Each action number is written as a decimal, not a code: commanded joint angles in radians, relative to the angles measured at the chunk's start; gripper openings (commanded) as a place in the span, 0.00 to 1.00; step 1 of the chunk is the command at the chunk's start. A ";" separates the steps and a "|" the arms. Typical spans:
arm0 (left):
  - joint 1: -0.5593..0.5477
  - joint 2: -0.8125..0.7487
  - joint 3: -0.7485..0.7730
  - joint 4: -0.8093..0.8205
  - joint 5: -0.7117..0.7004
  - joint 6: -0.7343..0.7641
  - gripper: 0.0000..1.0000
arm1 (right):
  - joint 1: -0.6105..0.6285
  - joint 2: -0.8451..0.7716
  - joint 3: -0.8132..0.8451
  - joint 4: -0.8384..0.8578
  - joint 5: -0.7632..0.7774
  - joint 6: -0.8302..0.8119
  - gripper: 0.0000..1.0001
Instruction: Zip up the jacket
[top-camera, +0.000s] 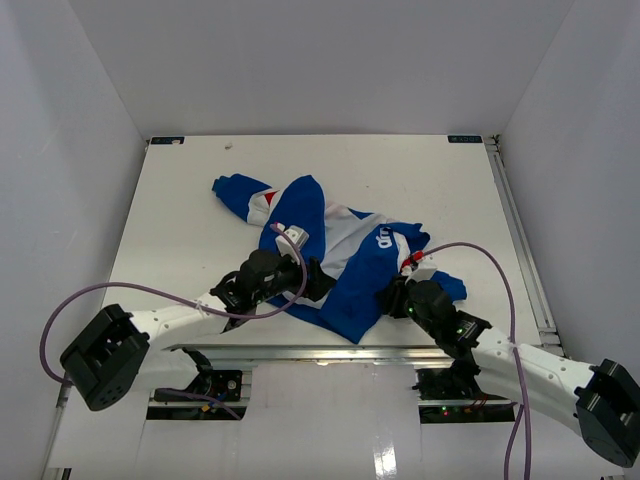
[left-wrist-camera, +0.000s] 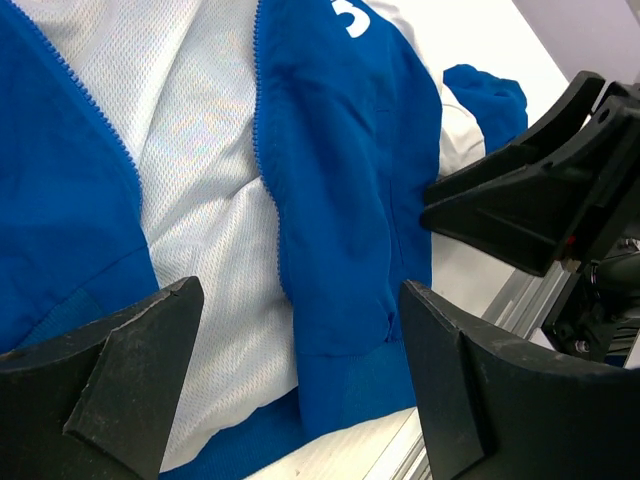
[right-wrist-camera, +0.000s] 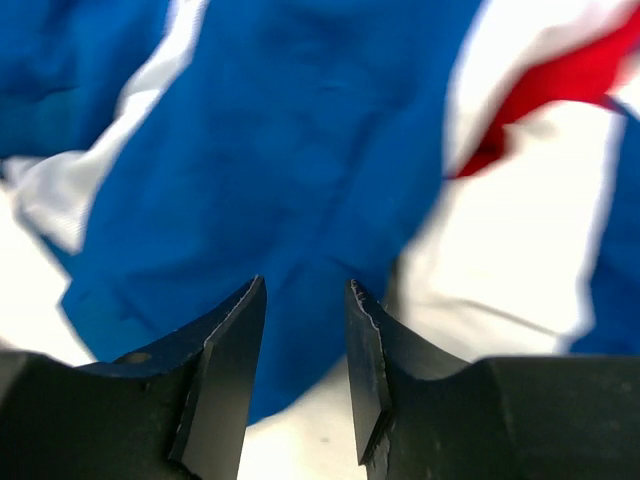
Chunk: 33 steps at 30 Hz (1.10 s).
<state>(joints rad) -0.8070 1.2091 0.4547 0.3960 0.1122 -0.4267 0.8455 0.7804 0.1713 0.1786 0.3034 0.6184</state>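
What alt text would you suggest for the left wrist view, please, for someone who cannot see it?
An unzipped blue jacket lies open, white mesh lining showing between its two zip edges. The left gripper's black fingers stand wide apart in the foreground above the hem, holding nothing; the right gripper shows at the right edge.

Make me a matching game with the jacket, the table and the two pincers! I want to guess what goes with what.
Things:
1. left pincer
2. right pincer
3. jacket
4. table

States:
A. unzipped, white lining showing
B. fingers wide apart
C. lying under the jacket
D. fingers nearly together, narrow gap

Pairs: 1-B, 2-D, 3-A, 4-C
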 joint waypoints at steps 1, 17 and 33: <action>0.002 0.002 0.045 -0.008 0.002 0.009 0.89 | 0.002 -0.048 0.092 -0.143 0.157 0.031 0.42; 0.003 -0.559 -0.140 -0.143 -0.687 -0.073 0.94 | 0.261 0.357 0.541 -0.461 0.410 0.325 0.69; -0.001 -0.610 -0.151 -0.174 -0.772 -0.084 0.96 | 0.400 0.869 0.976 -0.900 0.470 0.644 0.70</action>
<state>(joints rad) -0.8066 0.5867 0.2962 0.2282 -0.6405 -0.5068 1.2321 1.6407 1.1519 -0.6217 0.7285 1.1634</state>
